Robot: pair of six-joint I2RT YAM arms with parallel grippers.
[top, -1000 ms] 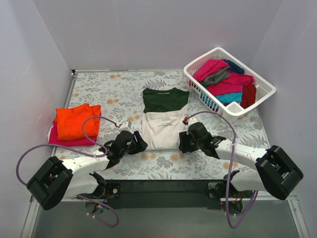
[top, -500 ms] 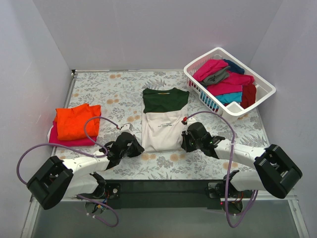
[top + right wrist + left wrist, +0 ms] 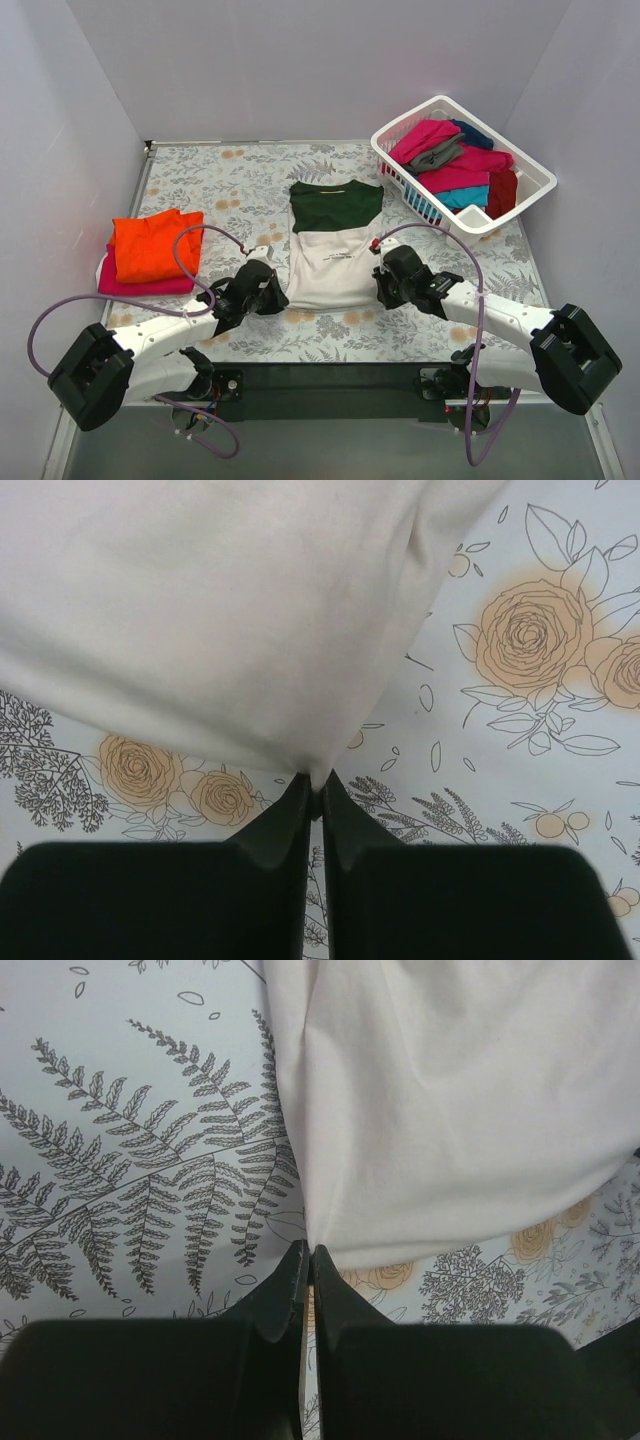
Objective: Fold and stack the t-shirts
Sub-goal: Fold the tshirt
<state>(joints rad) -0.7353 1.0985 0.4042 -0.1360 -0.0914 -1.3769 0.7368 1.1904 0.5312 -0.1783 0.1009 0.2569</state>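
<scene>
Cream-white t-shirt [image 3: 330, 268] with a dark green far section lies flat at the middle of the floral-patterned surface [image 3: 230, 180]. The left jaws are clamped on its near-left corner and the right jaws on its near-right corner, both low against the surface. An orange t-shirt [image 3: 150, 245], folded, rests on a magenta t-shirt [image 3: 140, 284] at the left, and a white basket [image 3: 425, 205] at the far right holds further t-shirts [image 3: 455, 165].

basket [image 3: 476, 222] blocks far right; orange stack [image 3: 155, 245] crowds left; shirt [image 3: 325, 265] fills centre; bare cover [image 3: 300, 160] beyond.
</scene>
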